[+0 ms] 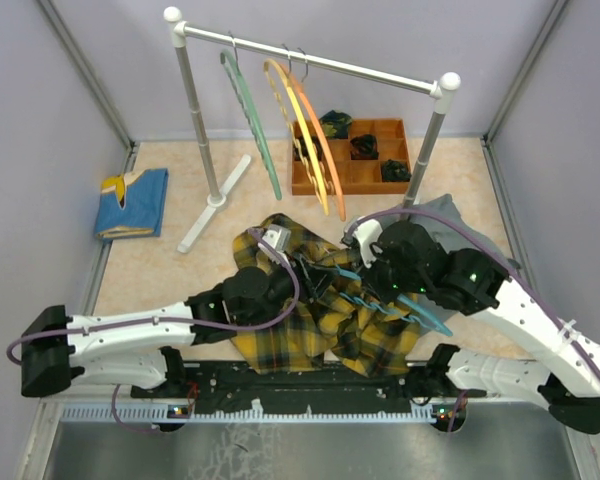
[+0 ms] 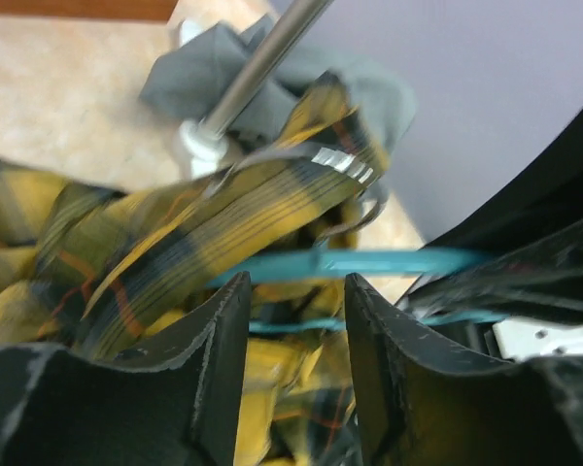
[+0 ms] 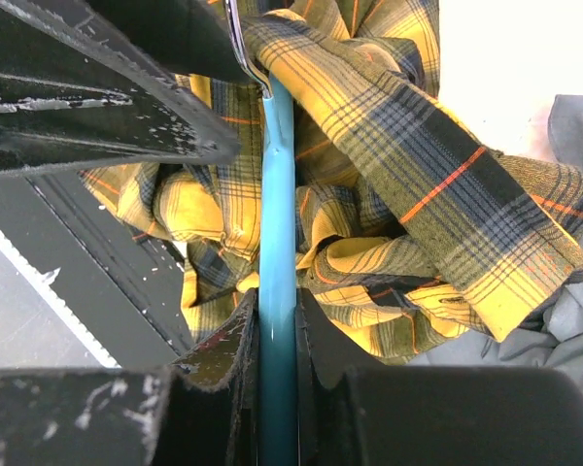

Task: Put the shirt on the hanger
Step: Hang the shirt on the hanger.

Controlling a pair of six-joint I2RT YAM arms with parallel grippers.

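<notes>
Here our right claw (image 3: 276, 325) is clamped on the hanger (image 3: 277, 184), steadying it, we judge, so cloth can slide over. Our left claw (image 2: 296, 296), jaws apart, grips nothing, just short of the shirt (image 2: 214, 223), which hangs bunched on the hanger above the bench (image 1: 150, 270).

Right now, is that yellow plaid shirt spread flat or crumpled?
Crumpled. The shirt hangs in a bunch above the table, its folds gathered around the teal hanger, not laid out flat.
</notes>
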